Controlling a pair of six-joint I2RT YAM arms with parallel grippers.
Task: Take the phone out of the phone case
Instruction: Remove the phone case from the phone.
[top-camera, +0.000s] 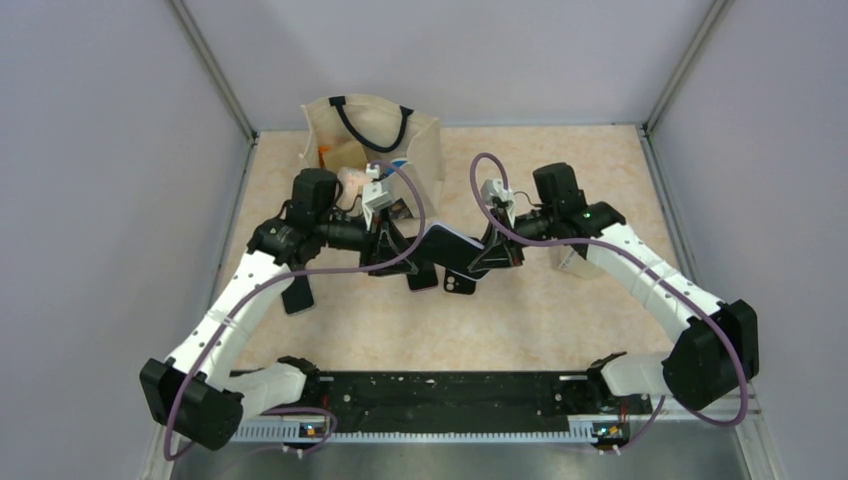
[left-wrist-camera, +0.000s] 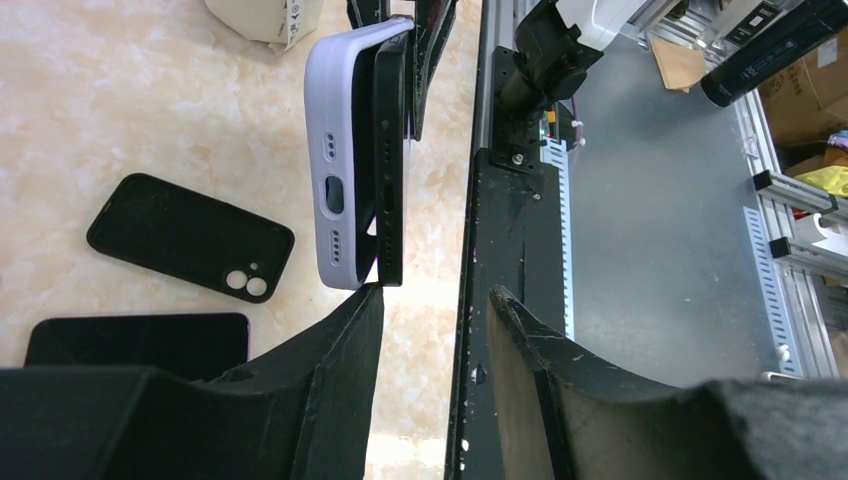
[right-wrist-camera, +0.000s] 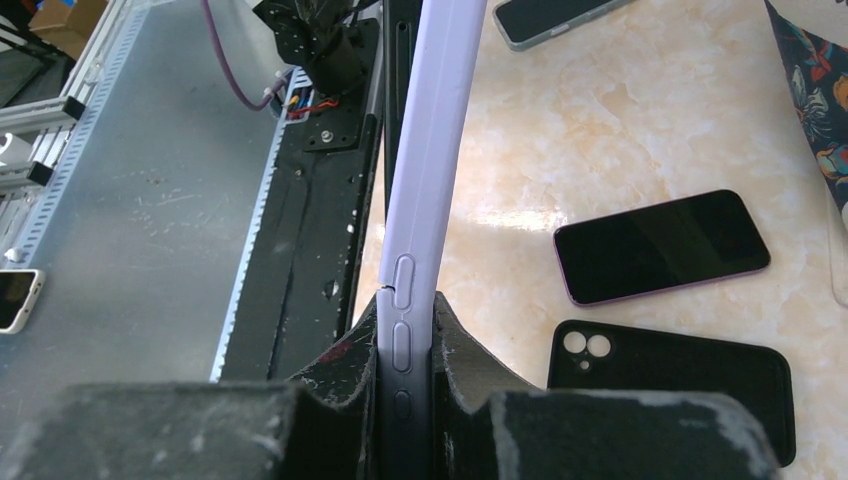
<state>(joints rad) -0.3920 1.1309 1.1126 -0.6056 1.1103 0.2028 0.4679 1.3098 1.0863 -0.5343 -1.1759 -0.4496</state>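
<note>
A black phone (left-wrist-camera: 390, 160) sits in a lavender case (left-wrist-camera: 335, 150), held on edge above the table between the two arms (top-camera: 452, 245). Its near end has come away from the case, leaving a gap. My right gripper (right-wrist-camera: 405, 320) is shut on the case's (right-wrist-camera: 425, 150) side, over the buttons. My left gripper (left-wrist-camera: 435, 295) is open. One of its fingertips (left-wrist-camera: 368, 300) touches the near end of the phone at the gap, and the other stands apart.
A black empty case (right-wrist-camera: 670, 380) and a dark phone (right-wrist-camera: 660, 245) lie flat on the table under the arms. Another phone (top-camera: 298, 295) lies to the left. A cream tote bag (top-camera: 370, 135) stands at the back. The black base rail (top-camera: 430, 395) runs along the near edge.
</note>
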